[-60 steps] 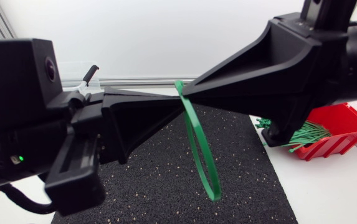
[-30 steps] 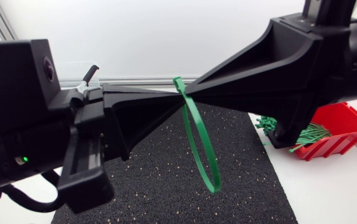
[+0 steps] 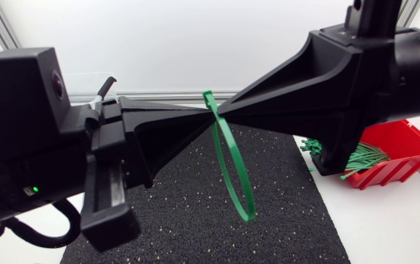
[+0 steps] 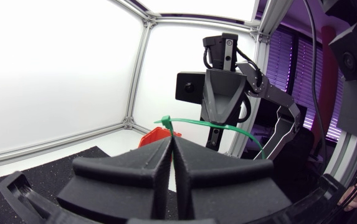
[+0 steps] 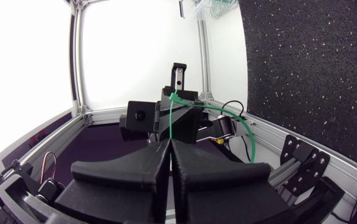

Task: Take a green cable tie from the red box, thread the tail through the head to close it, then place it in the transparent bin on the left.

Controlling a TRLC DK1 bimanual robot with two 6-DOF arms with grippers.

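The right hand (image 3: 220,108) hides the side of the red box (image 3: 404,147) toward the counter's middle. The spare ties (image 3: 362,157) inside are too fine to count. The left hand (image 3: 199,111) meets it on the cable tie (image 3: 233,172), whose gripped stretch is hidden between the fingers. The transparent bin (image 5: 211,6) is cut off at the right wrist view's edge.

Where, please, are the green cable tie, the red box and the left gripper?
green cable tie (image 3: 248,215): head view, bottom of its loop.
red box (image 3: 405,139): head view, bare red inner wall.
left gripper (image 4: 171,139): left wrist view, midway between its fingertips.
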